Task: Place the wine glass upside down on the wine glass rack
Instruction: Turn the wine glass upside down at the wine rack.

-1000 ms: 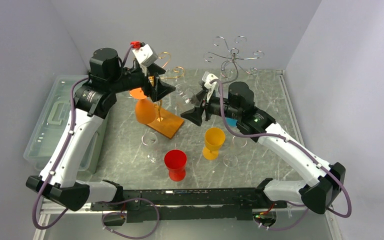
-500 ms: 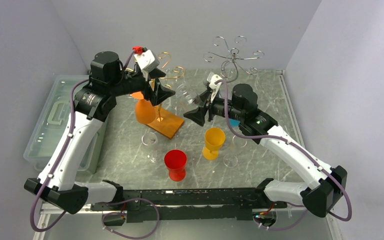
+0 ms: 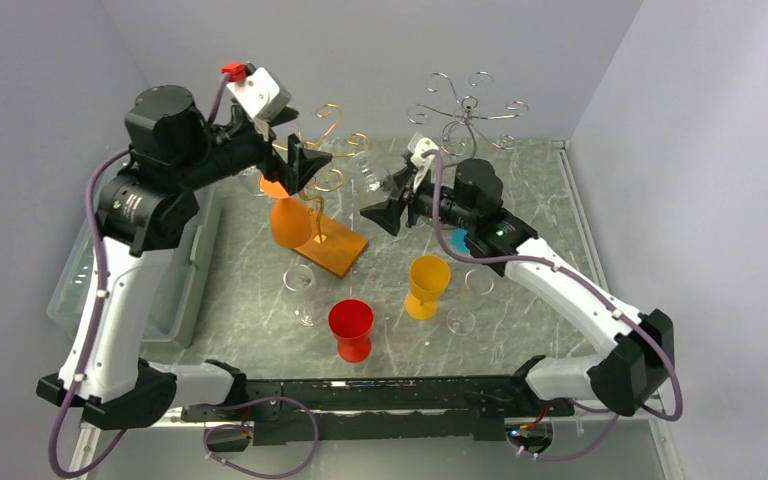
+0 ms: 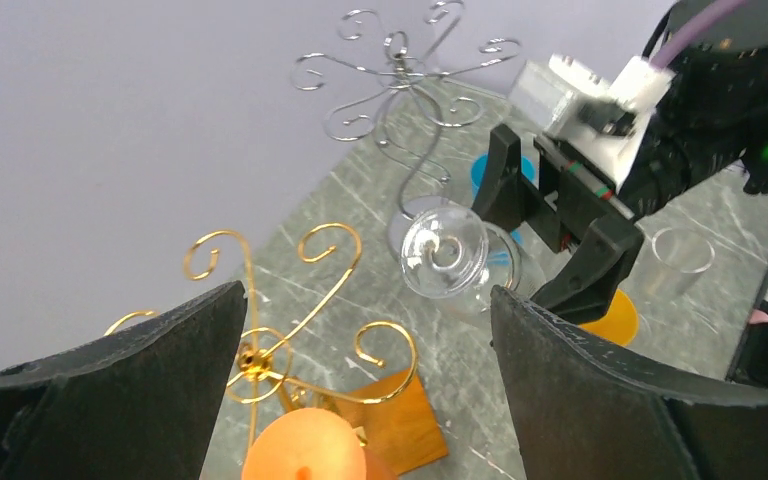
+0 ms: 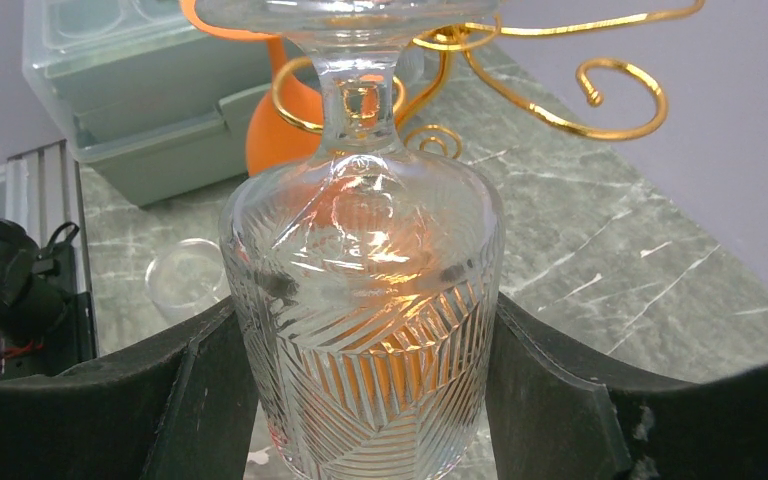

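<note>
Progress: orange glass [image 3: 288, 222] hangs on rack [image 3: 342, 250]; your left fingers [image 4: 600, 400] stand wide, empty (right fingers [image 5: 580, 400] hold clear glass [image 5: 365, 300], not yet hung).

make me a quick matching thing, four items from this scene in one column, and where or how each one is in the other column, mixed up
Column 1
1. clear wine glass
2. orange glass
3. red glass
4. left hand

Column 2
A. standing on the table
B. open, holding nothing
C. gripped in the right hand
D. hanging foot-up on the gold rack

Pairs: 1-C, 2-D, 3-A, 4-B
</note>
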Robot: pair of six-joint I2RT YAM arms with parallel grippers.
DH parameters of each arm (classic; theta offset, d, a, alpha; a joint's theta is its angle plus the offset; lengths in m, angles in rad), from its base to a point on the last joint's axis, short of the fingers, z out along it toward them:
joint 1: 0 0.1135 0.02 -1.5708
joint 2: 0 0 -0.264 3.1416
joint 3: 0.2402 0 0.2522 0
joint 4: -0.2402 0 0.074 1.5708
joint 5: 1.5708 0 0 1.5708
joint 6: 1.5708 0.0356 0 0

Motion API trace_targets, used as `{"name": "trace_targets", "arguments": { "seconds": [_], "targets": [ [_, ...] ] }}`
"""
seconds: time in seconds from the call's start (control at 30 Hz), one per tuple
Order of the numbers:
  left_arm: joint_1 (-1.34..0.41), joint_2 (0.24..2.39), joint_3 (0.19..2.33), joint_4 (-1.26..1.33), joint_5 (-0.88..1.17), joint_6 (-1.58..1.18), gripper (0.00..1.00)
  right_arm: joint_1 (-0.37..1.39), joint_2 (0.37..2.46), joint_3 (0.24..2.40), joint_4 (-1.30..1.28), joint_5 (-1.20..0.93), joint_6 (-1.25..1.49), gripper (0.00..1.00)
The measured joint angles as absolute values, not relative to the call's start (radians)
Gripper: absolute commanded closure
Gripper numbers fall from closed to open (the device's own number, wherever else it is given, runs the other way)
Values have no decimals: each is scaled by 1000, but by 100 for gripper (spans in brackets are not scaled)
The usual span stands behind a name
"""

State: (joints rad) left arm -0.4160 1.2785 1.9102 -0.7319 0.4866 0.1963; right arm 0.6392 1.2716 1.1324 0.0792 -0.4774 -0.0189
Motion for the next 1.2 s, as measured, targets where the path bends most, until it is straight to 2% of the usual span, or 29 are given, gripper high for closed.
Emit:
{"name": "trace_targets", "arguments": {
  "seconds": [0.23,0.6,1.2],
  "targets": [
    [-416,1273,2001,-849,337,216,3,639,1351,1139,85,-483,-22,100],
    [-416,1285,2009,-982,141,341,1,638,1461,1217,108,-512,-27,100],
    [-416,1302,2026,-1045,-3,418,1,630,1586,1284,109,-590,-26,100]
  ]
}}
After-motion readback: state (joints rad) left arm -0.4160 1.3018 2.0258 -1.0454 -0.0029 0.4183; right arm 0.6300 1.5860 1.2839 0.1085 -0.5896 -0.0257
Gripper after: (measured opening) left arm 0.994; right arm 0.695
